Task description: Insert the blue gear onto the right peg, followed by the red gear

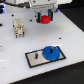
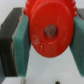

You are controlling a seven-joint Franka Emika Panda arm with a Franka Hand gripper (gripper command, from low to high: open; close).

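The gripper [image 1: 45, 19] is closed on the red gear [image 1: 45, 19], held above the far part of the white desk [image 1: 15, 55]; in the wrist view the 2 teal pads [image 2: 20, 42] press it on either side and the gear [image 2: 50, 30] fills most of the frame, cut off at the edge. The blue gear [image 1: 50, 52] lies on the grey, black-bordered plate [image 1: 34, 57] near the desk's near edge. The right peg cannot be made out at this resolution, apparently hidden at the blue gear's centre.
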